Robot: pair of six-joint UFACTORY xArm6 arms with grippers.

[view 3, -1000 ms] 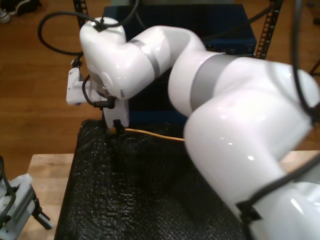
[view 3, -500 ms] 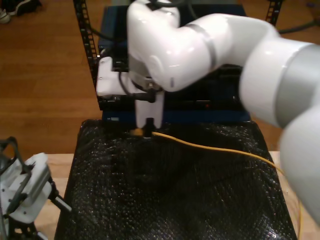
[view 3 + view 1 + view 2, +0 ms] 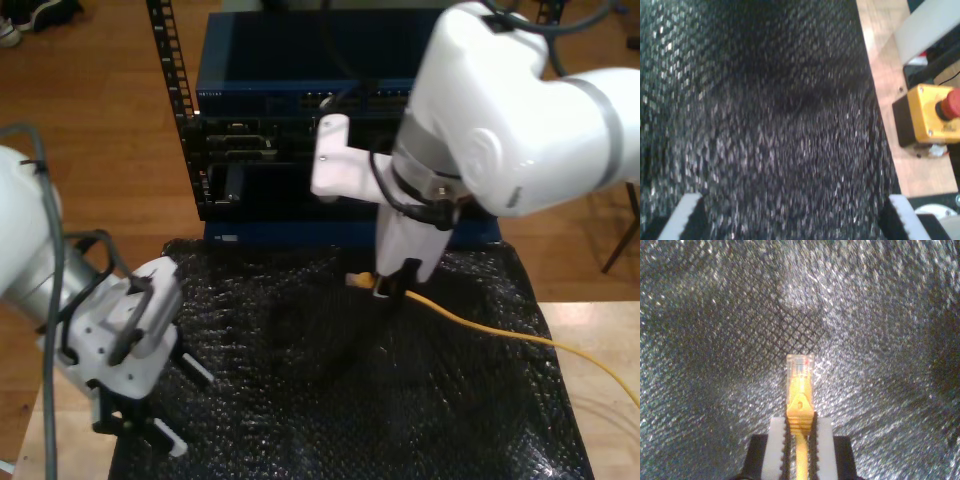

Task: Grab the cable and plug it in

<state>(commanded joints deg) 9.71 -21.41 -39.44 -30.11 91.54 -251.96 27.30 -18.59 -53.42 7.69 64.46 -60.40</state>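
Observation:
The cable is thin and yellow and trails across the black mat to the exterior view's right edge. Its clear plug sticks out past the white pads of my second gripper, which is shut on the yellow boot just behind it. In the exterior view, my second gripper holds the plug end just above the mat, in front of the rack. My first gripper hovers over the mat's corner at the exterior view's lower left. It is open, and nothing lies between its widely spread fingers.
A black bubble-textured mat covers the wooden table. Behind it stands a blue and black equipment rack with rows of ports. A yellow emergency-stop box sits on the bare wood beside the mat.
My second arm has swung toward the exterior view's right, carrying the cable's plug end with it. My first gripper has risen further into the exterior view from its lower left.

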